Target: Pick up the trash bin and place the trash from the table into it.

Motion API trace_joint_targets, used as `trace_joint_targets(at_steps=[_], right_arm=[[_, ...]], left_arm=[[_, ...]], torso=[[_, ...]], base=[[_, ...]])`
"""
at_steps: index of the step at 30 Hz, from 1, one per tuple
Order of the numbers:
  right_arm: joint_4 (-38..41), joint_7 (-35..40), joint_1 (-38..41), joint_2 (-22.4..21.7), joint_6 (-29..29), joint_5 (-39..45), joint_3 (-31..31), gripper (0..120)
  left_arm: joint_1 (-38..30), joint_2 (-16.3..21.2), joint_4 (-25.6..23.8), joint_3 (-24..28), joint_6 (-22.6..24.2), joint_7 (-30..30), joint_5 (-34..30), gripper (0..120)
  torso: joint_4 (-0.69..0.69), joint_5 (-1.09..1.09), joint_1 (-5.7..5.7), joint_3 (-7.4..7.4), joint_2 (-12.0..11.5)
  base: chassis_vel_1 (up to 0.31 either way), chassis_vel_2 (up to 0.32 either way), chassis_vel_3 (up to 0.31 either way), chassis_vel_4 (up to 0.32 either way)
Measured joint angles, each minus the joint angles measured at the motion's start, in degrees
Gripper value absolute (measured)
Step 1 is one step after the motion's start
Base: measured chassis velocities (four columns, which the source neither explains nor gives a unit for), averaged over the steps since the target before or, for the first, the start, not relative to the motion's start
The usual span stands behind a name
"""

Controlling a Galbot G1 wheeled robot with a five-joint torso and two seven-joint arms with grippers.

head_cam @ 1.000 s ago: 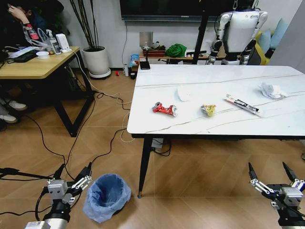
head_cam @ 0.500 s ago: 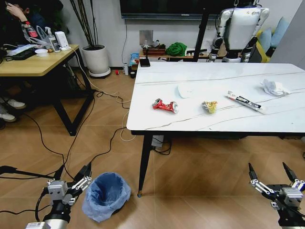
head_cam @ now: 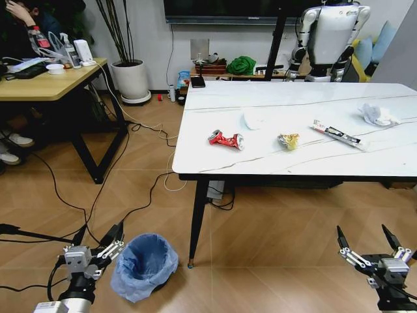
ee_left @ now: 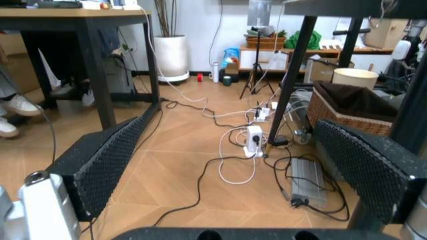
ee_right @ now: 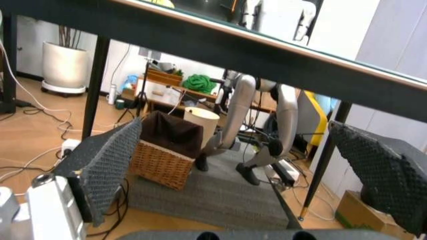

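- we see left gripper (head_cam: 99,244) just below table-top height, jaws spread, empty, just beside trash bin (head_cam: 144,266); thin liner could bunch or slip in a pinch, tipping the bin
- trash, red can (head_cam: 225,139) and wrappers, on table (head_cam: 215,163)
- right gripper (head_cam: 365,242) open, idle, just below table-top height

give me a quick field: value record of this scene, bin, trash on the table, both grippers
trash bin: on the floor by the table's front-left leg, blue liner, not held
table: white marble-look top
crushed red can: on the table, nearest the bin side
white lid: behind the can
yellow wrapper: mid table
long black-white wrapper: right of it
white tissue: far right
left gripper: open, just below table-top height, beside the bin
right gripper: open, just below table-top height, in front of the table
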Motion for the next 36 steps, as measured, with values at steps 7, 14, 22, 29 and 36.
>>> trace_joint_targets(at_steps=[7,14,22,29,36], right_arm=[[-0.4,-0.1,0.3,0.3,0.0,-0.7,-0.3,100],[-0.2,-0.1,0.7,0.7,0.0,-0.6,-0.4,100],[-1.0,-0.4,1.3,1.0,0.0,-0.7,-0.6,100],[-1.6,-0.5,1.8,1.6,0.0,-1.1,-0.7,100],[-2.7,-1.0,2.5,3.2,0.9,-2.0,-0.7,100]], left_arm=[[-0.4,-0.1,0.7,0.1,0.1,0.0,-0.3,100],[-0.3,0.0,1.3,0.5,0.1,0.0,-0.2,100],[-0.3,-0.2,2.3,0.2,-0.1,0.1,-0.3,100],[-0.6,-0.2,3.1,0.2,-0.2,0.1,-0.5,100],[-0.3,-0.2,3.9,0.2,-0.9,0.2,-0.8,100]], torso=[[0.0,0.0,-0.72,-0.91,-1.6],[0.0,0.0,-1.37,-1.96,-3.3],[0.0,0.0,-2.1,-3.06,-5.2],[0.0,0.0,-2.79,-3.99,-6.8],[0.0,0.0,-3.42,-5.14,-8.6]], base=[[0.0,0.0,0.0,0.0],[0.0,0.0,0.0,0.0],[0.0,0.0,0.0,0.0],[0.0,0.0,0.0,0.0],[0.0,0.0,0.0,0.0]])
